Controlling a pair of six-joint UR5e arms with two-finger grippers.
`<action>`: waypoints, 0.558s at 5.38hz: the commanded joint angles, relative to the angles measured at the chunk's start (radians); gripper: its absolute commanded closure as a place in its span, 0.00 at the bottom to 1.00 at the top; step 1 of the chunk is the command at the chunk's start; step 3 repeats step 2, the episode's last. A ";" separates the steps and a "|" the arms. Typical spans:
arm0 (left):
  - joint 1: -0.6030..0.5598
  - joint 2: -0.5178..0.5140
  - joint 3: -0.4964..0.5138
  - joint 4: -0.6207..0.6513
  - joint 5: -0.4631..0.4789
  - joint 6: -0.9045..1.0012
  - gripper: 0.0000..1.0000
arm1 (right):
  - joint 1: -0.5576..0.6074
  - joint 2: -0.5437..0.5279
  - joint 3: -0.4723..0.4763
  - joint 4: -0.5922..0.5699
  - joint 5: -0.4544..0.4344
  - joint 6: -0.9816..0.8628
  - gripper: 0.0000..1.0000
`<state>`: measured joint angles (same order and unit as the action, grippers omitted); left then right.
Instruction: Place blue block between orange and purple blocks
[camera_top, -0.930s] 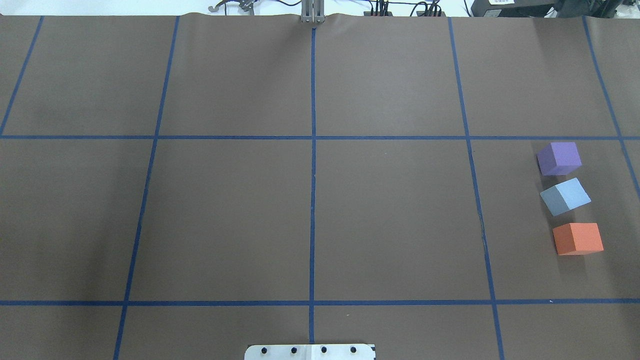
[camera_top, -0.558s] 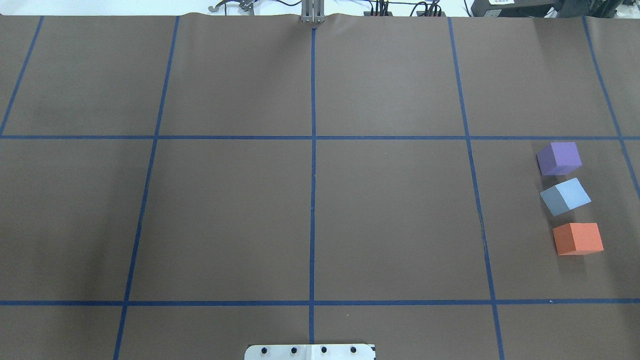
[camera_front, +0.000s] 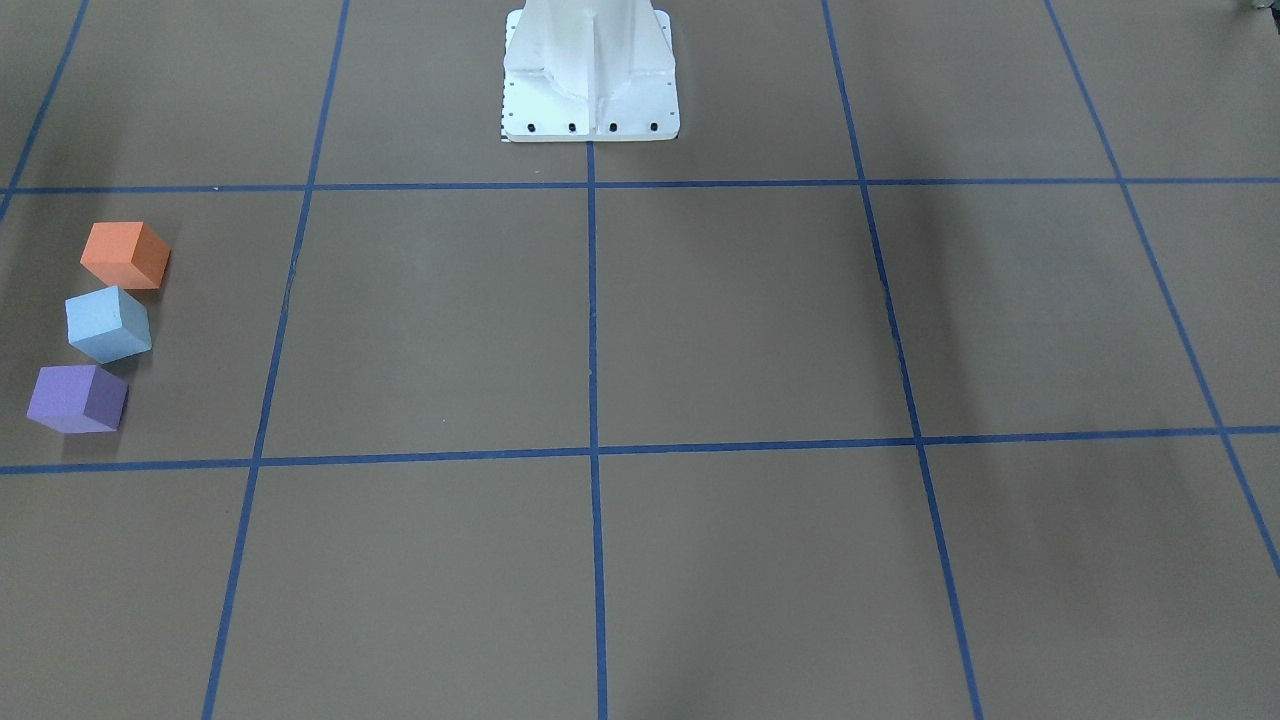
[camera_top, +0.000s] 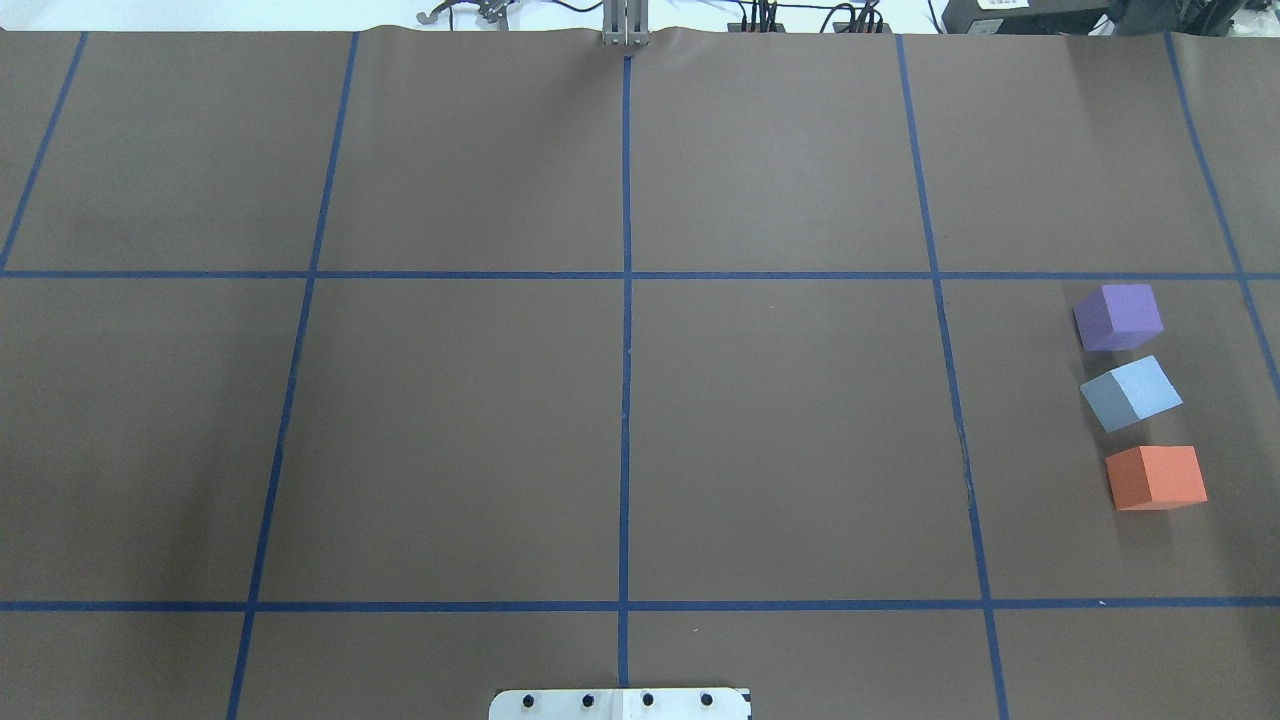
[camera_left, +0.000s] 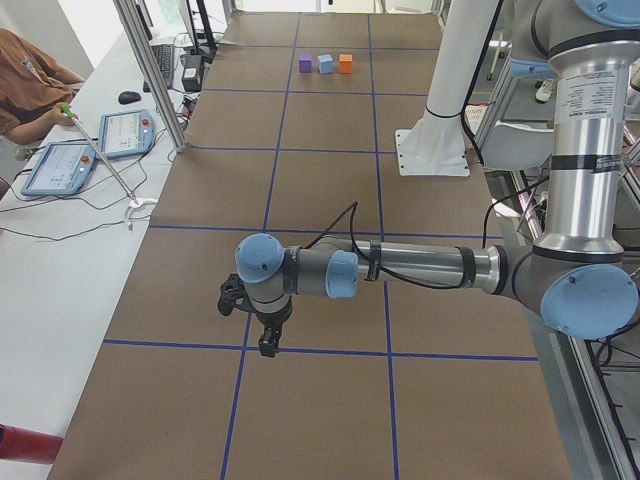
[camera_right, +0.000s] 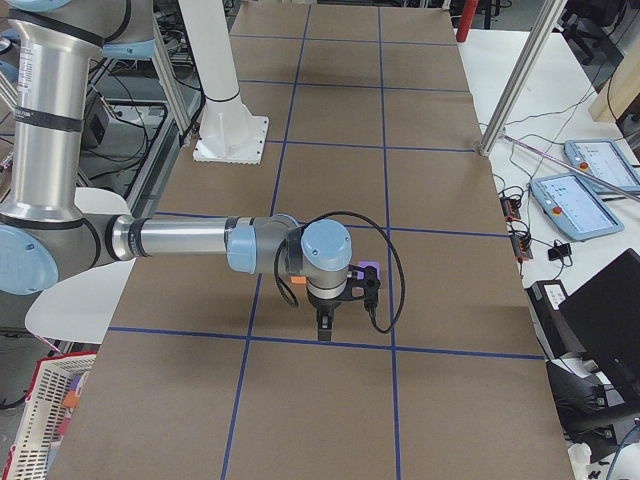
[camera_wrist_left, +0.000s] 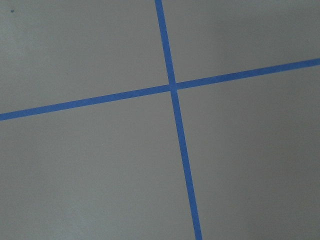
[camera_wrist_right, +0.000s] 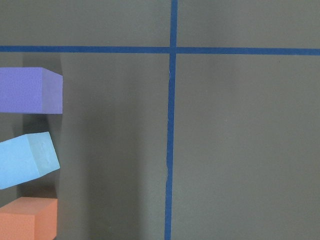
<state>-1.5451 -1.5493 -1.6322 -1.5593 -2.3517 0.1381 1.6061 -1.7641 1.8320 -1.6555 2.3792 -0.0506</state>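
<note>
The blue block (camera_top: 1132, 392) sits on the brown table between the purple block (camera_top: 1120, 316) and the orange block (camera_top: 1157, 477), in a row at the right, slightly rotated. The front view shows the same row: orange block (camera_front: 125, 254), blue block (camera_front: 108, 323), purple block (camera_front: 77, 398). The right wrist view shows all three at its left edge, with the blue block (camera_wrist_right: 27, 160) in the middle. My right gripper (camera_right: 324, 325) hangs above the table beside the blocks. My left gripper (camera_left: 264, 342) hangs over the table's other end. I cannot tell whether either is open or shut.
The white robot pedestal (camera_front: 590, 80) stands at the table's near-robot edge. Blue tape lines (camera_top: 625, 330) form a grid on the brown surface. An operator (camera_left: 25, 75) and tablets (camera_left: 60, 165) are at a side desk beyond the table.
</note>
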 joint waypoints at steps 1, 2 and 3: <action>0.000 0.000 0.002 -0.001 0.002 0.000 0.00 | 0.000 0.000 0.000 0.000 0.000 0.000 0.00; 0.000 -0.002 0.002 -0.001 0.003 0.000 0.00 | 0.000 0.000 0.000 0.000 0.000 0.000 0.00; 0.000 -0.002 0.002 -0.001 0.003 0.000 0.00 | 0.000 0.000 0.000 0.000 0.000 0.000 0.00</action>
